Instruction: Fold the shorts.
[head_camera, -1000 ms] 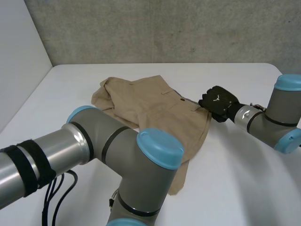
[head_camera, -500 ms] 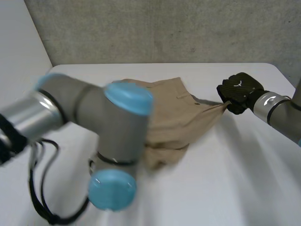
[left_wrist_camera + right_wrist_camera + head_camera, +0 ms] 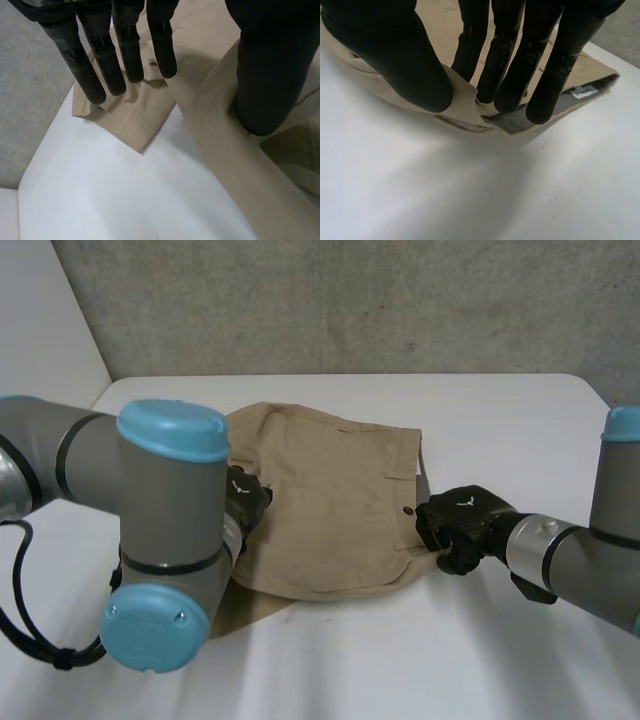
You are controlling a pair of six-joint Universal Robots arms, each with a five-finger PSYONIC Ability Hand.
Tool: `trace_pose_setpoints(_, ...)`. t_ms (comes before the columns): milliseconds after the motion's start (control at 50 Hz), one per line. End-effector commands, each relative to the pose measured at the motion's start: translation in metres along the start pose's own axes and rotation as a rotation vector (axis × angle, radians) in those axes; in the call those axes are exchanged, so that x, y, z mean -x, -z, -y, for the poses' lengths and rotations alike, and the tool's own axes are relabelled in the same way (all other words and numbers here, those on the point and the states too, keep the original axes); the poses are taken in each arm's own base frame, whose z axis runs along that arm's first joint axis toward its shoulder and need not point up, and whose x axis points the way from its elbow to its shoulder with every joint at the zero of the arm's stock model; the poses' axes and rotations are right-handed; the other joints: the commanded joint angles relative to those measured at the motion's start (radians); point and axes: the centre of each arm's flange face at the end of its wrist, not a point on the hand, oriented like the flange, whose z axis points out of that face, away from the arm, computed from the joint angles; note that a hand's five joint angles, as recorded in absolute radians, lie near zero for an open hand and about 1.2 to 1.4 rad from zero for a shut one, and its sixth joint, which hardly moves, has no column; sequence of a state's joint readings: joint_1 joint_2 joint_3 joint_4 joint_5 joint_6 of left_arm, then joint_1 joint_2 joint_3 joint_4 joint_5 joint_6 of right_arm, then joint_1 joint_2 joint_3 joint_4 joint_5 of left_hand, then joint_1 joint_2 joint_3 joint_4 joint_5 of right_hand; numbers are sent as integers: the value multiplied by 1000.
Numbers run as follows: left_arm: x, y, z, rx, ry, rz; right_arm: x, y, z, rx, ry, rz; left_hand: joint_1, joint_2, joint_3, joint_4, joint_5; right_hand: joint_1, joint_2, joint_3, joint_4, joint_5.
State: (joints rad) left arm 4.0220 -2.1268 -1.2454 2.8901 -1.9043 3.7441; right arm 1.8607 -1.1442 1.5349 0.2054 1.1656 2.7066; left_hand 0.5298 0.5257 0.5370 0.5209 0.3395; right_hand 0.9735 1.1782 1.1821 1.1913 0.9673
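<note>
My right hand pinches the shorts at frame right; my left hand moves partly open above their left edge.

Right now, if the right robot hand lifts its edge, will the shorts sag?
Likely floppy: the shorts wrinkle and fold where the right robot hand pinches their edge. Probably light; the cloth looks thin.

White table, tan shorts on it

White counter before bare concrete.
A grey, speckled wall runs behind it; a plain white panel stands alongside.
</note>
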Motion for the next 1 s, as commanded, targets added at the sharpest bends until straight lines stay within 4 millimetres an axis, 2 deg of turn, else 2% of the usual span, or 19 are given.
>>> trace_pose_setpoints(20, 26, 19, 7, -88, 306, 187, -7, -7, -12, -40, -60, -85, -5, -1, -12, 4, 11, 423, 218, 214, 205, 254)
trace_pose_setpoints(40, 35, 28, 6, -106, 425, 232, -7, -7, -13, -38, -60, -91, -5, -1, -12, 4, 11, 423, 218, 214, 205, 254)
trace_pose_setpoints(120, 43, 49, -4, -124, 657, 269, -9, -8, -16, -35, -60, -109, -20, -16, -27, -11, -4, 423, 218, 214, 205, 254)
trace_pose_setpoints(180, 41, 57, -13, -110, 730, 259, -9, -8, -15, -43, -58, -114, -20, -16, -27, -11, -4, 423, 218, 214, 205, 254)
trace_pose_setpoints(220, 38, 61, -28, -58, 762, 257, -9, -9, -15, -47, -58, -116, -20, -16, -27, -11, -4, 423, 218, 214, 205, 254)
trace_pose_setpoints(280, 39, 59, -53, 35, 782, 272, -9, -8, -15, -45, -58, -115, -14, -10, -21, -5, 2, 423, 218, 214, 205, 254)
trace_pose_setpoints(360, 38, 53, -71, 98, 838, 241, -8, -9, -15, -46, -57, -113, -2, 2, -9, 7, 14, 423, 218, 214, 205, 254)
trace_pose_setpoints(520, 32, 42, -91, 201, 1025, 133, -8, -9, -17, -49, -57, -114, 15, 20, 8, 24, 31, 423, 218, 214, 205, 254)
trace_pose_setpoints(640, 18, 30, -104, 283, 1032, 87, -7, -10, -19, -54, -54, -116, 15, 20, 8, 24, 31, 423, 218, 214, 205, 254)
trace_pose_setpoints(720, 15, 26, -106, 295, 1034, 84, -7, -10, -19, -53, -55, -117, 33, 37, 26, 42, 49, 423, 218, 214, 205, 254)
trace_pose_setpoints(840, 13, 22, -107, 295, 1032, 83, -7, -10, -20, -52, -56, -117, 221, 225, 213, 230, 236, 423, 218, 214, 205, 254)
trace_pose_setpoints(900, 13, 20, -105, 288, 1033, 83, -7, -9, -20, -52, -56, -117, 411, 415, 404, 420, 427, 423, 218, 214, 205, 254)
trace_pose_setpoints(980, 10, 14, -105, 278, 1031, 82, -8, -9, -19, -53, -52, -123, 866, 870, 858, 874, 881, 423, 218, 214, 205, 254)
trace_pose_setpoints(1000, 10, 14, -105, 271, 1033, 82, -8, -8, -19, -51, -53, -124, 866, 871, 859, 875, 882, 423, 218, 214, 205, 254)
